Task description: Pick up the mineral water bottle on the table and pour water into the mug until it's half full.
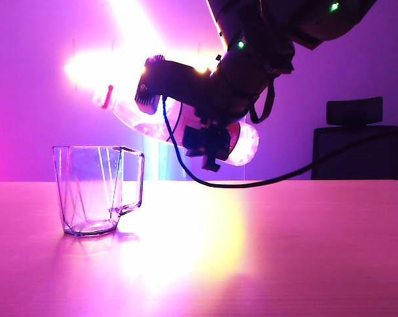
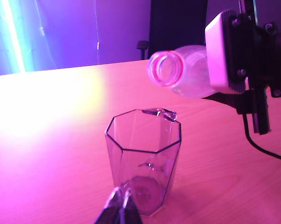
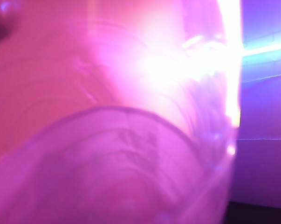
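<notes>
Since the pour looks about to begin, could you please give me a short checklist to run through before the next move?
1. Right gripper shut on the mineral water bottle, held above the table: ok.
2. Bottle cap off, mouth open: ok.
3. Mouth over the mug opening: ok in the exterior view.
4. Mug upright, no water visible in it: ok.
5. Left gripper raised beside the mug, jaws together; whether it touches: cannot tell.
</notes>
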